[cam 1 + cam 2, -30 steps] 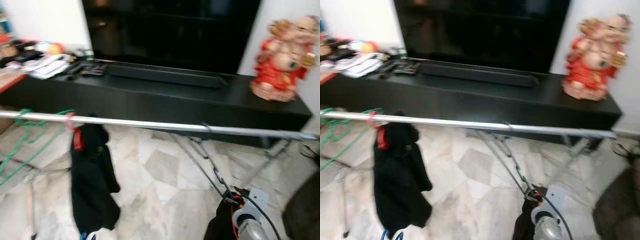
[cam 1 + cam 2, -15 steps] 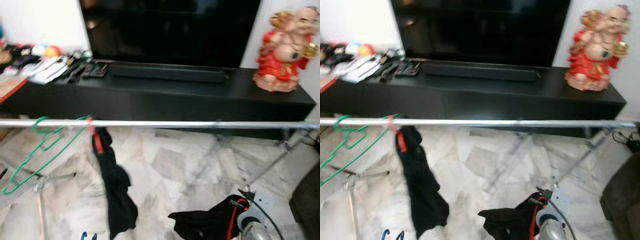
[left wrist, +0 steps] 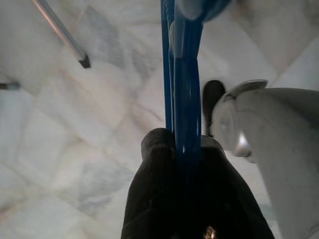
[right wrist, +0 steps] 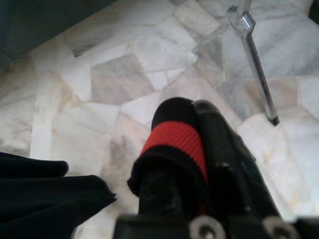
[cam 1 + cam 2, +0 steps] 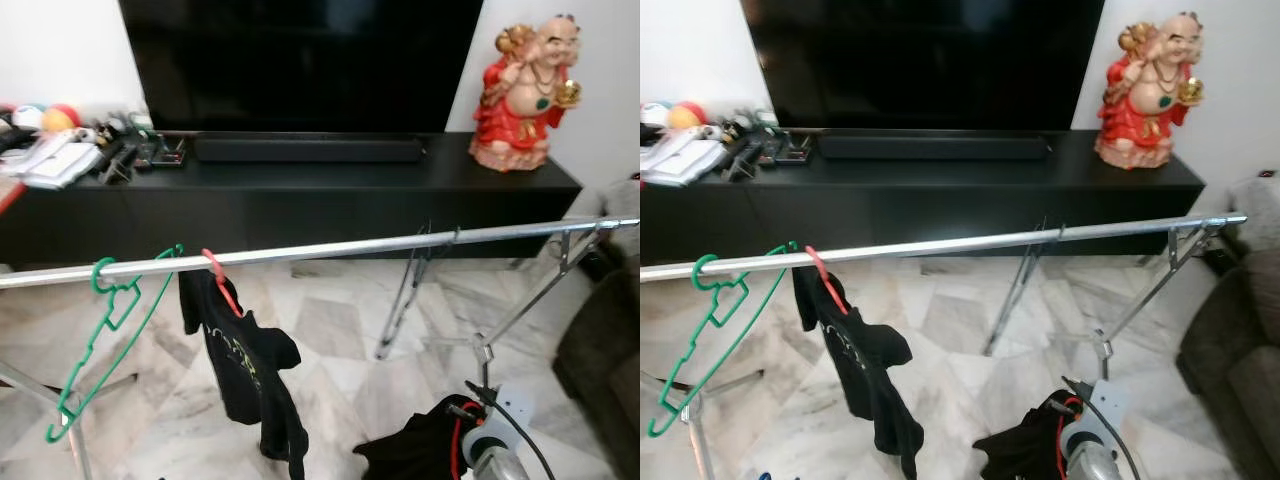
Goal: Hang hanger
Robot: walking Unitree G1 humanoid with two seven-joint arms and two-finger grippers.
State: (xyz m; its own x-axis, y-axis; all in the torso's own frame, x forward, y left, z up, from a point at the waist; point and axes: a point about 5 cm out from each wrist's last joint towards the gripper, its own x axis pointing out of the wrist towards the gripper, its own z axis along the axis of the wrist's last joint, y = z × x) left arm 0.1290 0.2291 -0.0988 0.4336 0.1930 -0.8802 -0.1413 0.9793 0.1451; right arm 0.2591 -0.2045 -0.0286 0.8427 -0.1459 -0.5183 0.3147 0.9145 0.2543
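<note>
Blue hanger (image 3: pixel 184 99) sits pinched between the closed fingers of the left gripper (image 3: pixel 187 164), over the marble floor (image 3: pixel 75 149). At the lower right of the head view, the right gripper (image 4: pixel 192 149) is clamped on a black garment with a red cuff (image 4: pixel 174 144). Across the middle runs a silver rail (image 5: pixel 330 247) carrying a green hanger (image 5: pixel 105 335) and a black shirt (image 5: pixel 245 365) at left.
</note>
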